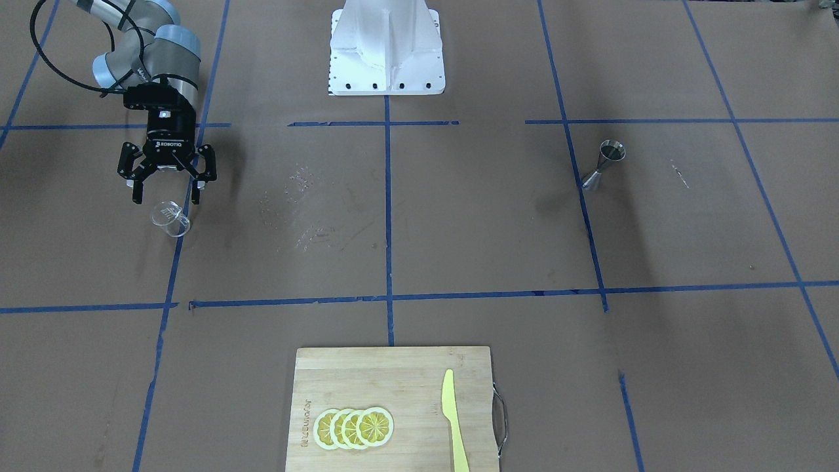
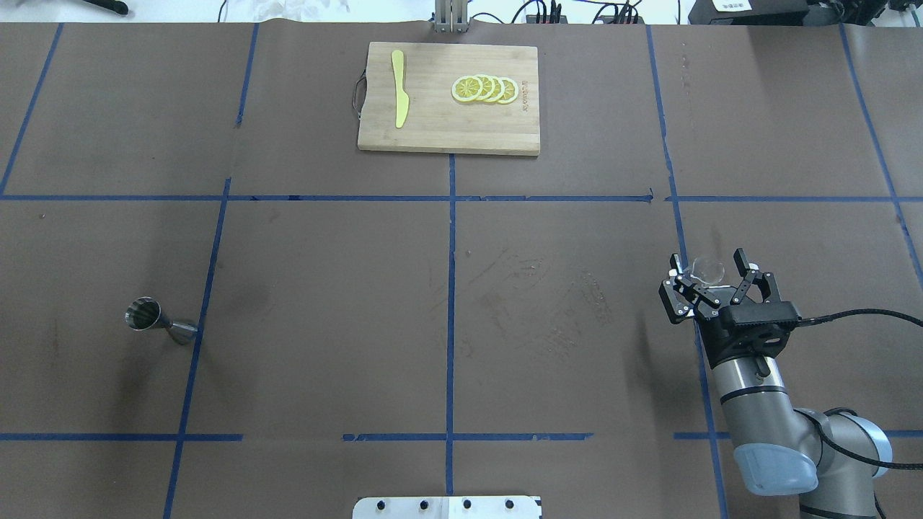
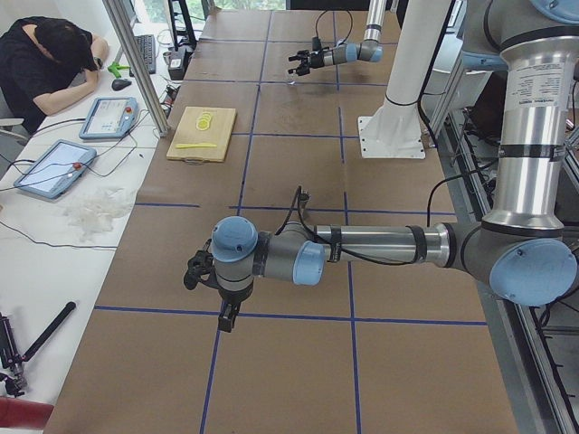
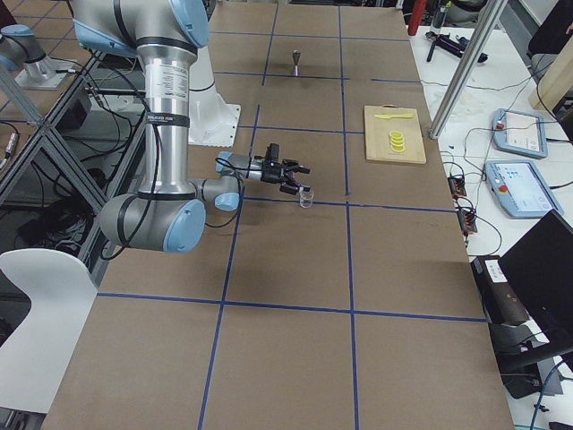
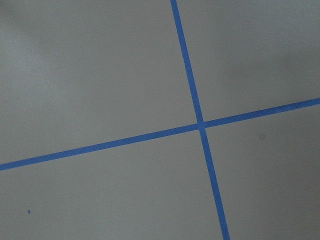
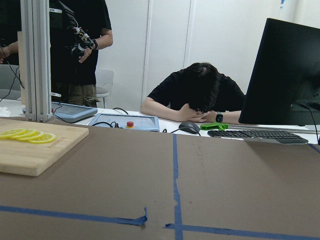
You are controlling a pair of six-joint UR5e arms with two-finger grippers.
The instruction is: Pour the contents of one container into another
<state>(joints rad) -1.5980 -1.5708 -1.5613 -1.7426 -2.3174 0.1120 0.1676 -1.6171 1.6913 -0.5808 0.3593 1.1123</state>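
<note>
left arm stretched low over table | jigger just behind it | cutting board further off | person head-down, lol

one camera hangs high behind the robot, looking forward and down over the worktop. another faces it from the operators' side, steeply down, so the cutting board lies at its bottom edge and at the first one's top; both take in the right gripper. two more stand raised at the worktop's ends, further back, each catching that board. the left wrist camera stares down, close on a tape cross, seemingly near one end. the right wrist camera sits low, looking level past the board's corner.
</note>
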